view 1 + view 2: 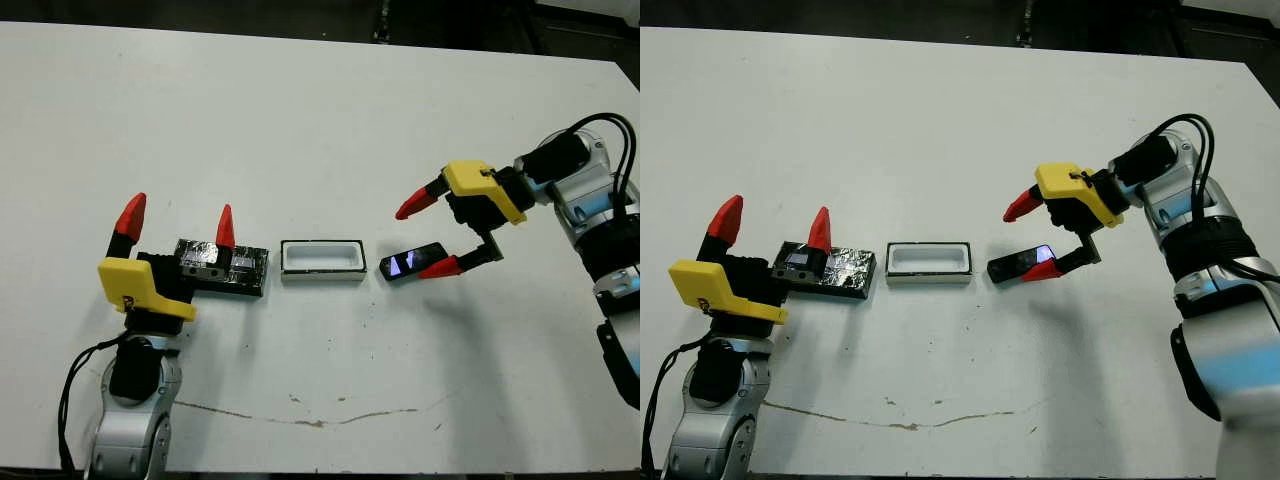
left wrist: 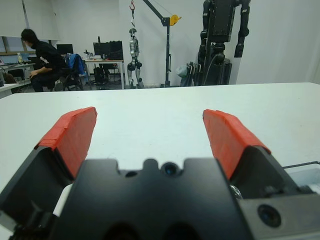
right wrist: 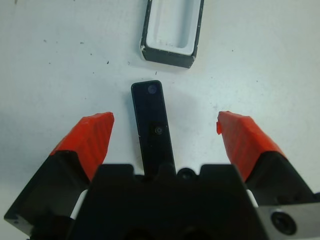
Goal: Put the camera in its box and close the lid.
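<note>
The camera (image 1: pixel 410 264) is a slim black glossy bar lying flat on the table just right of the box (image 1: pixel 321 260), a small white-walled tray that holds nothing. My right gripper (image 1: pixel 425 238) is open around the camera's right end; in the right wrist view the camera (image 3: pixel 152 125) lies between the two red fingertips and touches neither. The lid (image 1: pixel 240 268), a speckled black slab, lies left of the box. Over its left part hovers my left gripper (image 1: pixel 177 221), open and holding nothing.
A thin brown crack line (image 1: pixel 320 415) runs along the table near its front edge. Beyond the far table edge, the left wrist view shows a seated person (image 2: pixel 45 60) at desks, a crane stand and a robot rig.
</note>
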{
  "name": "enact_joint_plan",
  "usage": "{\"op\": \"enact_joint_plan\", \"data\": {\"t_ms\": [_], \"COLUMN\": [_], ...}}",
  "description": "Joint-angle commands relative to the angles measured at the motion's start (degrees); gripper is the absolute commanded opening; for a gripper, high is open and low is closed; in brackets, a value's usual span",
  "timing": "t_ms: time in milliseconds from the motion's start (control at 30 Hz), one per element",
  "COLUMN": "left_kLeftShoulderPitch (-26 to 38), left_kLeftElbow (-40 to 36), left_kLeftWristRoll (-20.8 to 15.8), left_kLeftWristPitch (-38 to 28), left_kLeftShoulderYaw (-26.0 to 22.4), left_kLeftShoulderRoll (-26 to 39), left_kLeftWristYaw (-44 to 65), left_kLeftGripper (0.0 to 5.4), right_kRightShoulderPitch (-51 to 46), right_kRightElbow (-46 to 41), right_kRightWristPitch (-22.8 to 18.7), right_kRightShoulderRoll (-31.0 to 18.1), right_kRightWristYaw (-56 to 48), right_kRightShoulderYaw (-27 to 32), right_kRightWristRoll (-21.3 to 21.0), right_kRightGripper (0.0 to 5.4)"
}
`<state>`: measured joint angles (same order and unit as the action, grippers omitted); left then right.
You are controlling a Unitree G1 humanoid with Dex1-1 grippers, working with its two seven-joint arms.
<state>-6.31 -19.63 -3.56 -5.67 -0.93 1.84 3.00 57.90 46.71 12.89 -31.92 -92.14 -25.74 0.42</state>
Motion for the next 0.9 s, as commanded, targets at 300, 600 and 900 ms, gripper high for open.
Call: {"op": "enact_joint_plan", "data": {"t_ms": [300,600,900], "left_kLeftShoulderPitch": [-0.81,-1.04,-1.23], "left_kLeftElbow": [-0.06,-0.02,-0.14], "left_kLeftWristRoll": [-0.03,0.47,0.11], "left_kLeftWristPitch": [0.79,0.47,0.58], "left_kLeftShoulderYaw": [0.04,0.16,0.33], "left_kLeftShoulderRoll": [0.08,0.15,0.03], "left_kLeftWristYaw": [-0.04,-0.16,0.01], "left_kLeftGripper": [5.4,5.4,5.4], "right_kRightShoulderPitch": [-4.57,-5.9,-6.95], "right_kRightElbow": [-3.53,-2.79,-3.18], "right_kRightWristPitch": [-2.75,-2.67,-4.72], "right_kRightShoulderRoll": [0.24,1.07,1.53], "right_kRightWristYaw": [0.48,-0.27,2.04], "right_kRightShoulderYaw": [2.08,3.04,3.37], "right_kRightWristRoll": [-2.02,-1.51,-3.09], "right_kRightGripper": [5.39,5.39,5.1]}}
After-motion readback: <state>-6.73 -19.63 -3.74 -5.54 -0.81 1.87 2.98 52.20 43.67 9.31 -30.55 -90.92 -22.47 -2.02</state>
